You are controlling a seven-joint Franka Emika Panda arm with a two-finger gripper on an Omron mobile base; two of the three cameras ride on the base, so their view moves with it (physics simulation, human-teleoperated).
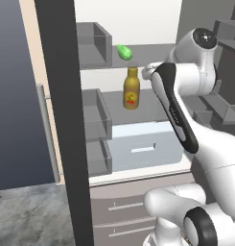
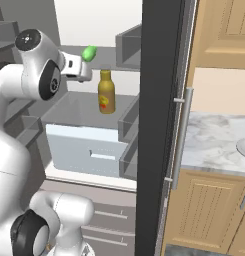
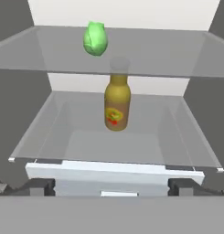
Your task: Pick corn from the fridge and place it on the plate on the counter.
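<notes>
The corn [image 1: 123, 52] [image 2: 89, 52] [image 3: 95, 39], small and bright green, lies on the upper grey shelf of the open fridge [image 1: 138, 24] [image 2: 94, 20]. My gripper [image 1: 146, 72] [image 2: 85, 74] [image 3: 111, 187] hangs in front of the shelves, a little below the corn and to its right in the left base view. It is open, its fingertips [image 3: 40, 186] wide apart with nothing between them. The rim of the plate [image 2: 244, 148] shows at the right edge on the marbled counter [image 2: 211, 137].
An amber bottle [image 1: 131, 89] [image 2: 106, 92] [image 3: 117, 103] stands on the lower shelf, right under the corn. Below it sits the light blue-grey drawer [image 1: 145, 150] [image 2: 86, 150]. Door bins [image 1: 95, 113] and the dark door edge [image 2: 156, 125] flank the opening.
</notes>
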